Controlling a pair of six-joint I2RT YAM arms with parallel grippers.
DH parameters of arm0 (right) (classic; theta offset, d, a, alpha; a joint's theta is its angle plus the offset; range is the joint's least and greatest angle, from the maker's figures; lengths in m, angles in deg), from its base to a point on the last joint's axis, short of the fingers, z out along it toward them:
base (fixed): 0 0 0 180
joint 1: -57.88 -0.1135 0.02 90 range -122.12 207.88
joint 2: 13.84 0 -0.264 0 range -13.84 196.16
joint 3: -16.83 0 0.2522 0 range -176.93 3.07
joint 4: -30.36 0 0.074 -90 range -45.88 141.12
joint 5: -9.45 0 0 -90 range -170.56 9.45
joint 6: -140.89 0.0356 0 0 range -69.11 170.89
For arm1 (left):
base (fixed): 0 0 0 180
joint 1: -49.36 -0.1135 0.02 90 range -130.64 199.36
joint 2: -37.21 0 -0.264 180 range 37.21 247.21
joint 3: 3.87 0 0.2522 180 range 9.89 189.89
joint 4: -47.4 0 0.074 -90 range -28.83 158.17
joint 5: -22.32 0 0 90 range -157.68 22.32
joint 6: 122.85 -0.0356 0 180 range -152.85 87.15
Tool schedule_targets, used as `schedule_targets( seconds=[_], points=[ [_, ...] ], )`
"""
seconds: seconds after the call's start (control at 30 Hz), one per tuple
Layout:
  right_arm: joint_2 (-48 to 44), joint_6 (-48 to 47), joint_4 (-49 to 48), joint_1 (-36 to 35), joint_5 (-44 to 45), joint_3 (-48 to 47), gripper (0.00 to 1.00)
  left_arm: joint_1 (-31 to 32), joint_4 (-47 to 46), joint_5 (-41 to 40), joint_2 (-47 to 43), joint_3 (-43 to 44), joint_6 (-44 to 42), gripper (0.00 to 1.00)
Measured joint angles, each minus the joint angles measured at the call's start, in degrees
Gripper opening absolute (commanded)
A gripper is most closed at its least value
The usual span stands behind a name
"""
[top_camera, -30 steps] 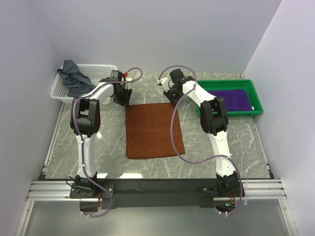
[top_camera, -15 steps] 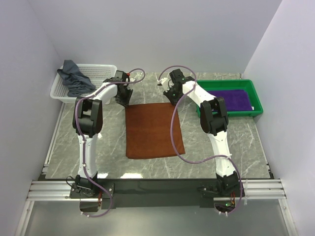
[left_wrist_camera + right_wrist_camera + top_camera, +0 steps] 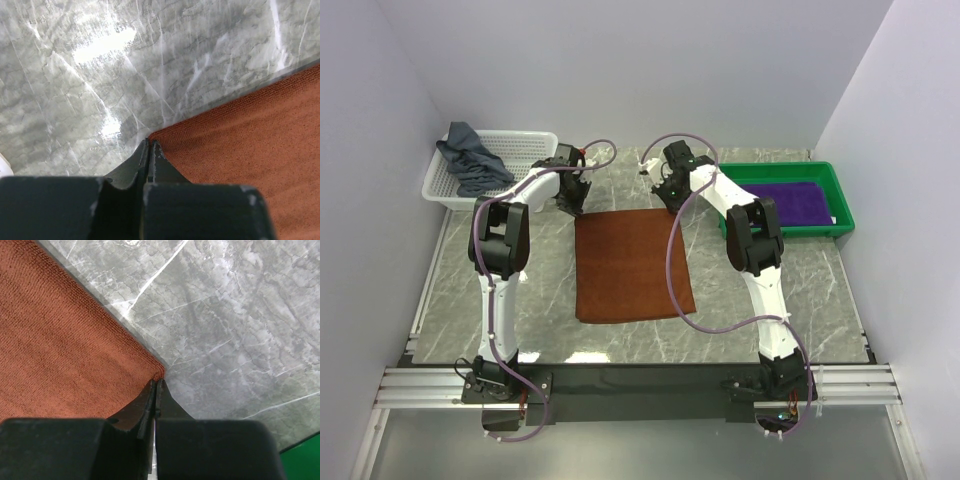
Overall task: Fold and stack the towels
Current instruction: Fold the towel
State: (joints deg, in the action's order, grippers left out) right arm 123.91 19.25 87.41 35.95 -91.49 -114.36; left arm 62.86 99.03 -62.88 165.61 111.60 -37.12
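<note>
On the grey marble table [image 3: 520, 300] the rust-brown towel [image 3: 632, 265] lies flat mid-table, and my left gripper [image 3: 150, 145] and right gripper [image 3: 156, 384] are each pressed together on one of its far corners, I judge to carry that edge toward me for a fold.

The rust-brown towel [image 3: 632, 265] lies spread flat in a single layer, nearly square, at the middle of the table [image 3: 770, 300]. The purple towel [image 3: 790, 205] lies flat inside the green tray [image 3: 841, 196] at the right. The grey-blue towel [image 3: 470, 160] sits crumpled over the white basket [image 3: 535, 141] at the far left.
</note>
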Motion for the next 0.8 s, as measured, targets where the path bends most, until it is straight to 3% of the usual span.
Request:
schedule_targets(
  seconds=[0.5, 0.8],
  points=[
    [-3.63, -0.02, -9.07, -0.07, 5.57, 6.69, 0.0, -0.02, -4.72, -0.39, -1.53, -2.43, -0.63, 0.01],
    [-9.01, 0.24, -15.54, -0.11, 8.26, 10.58, 0.0, -0.07, -12.17, -1.7, -9.18, -9.94, -1.05, 0.01]
  ],
)
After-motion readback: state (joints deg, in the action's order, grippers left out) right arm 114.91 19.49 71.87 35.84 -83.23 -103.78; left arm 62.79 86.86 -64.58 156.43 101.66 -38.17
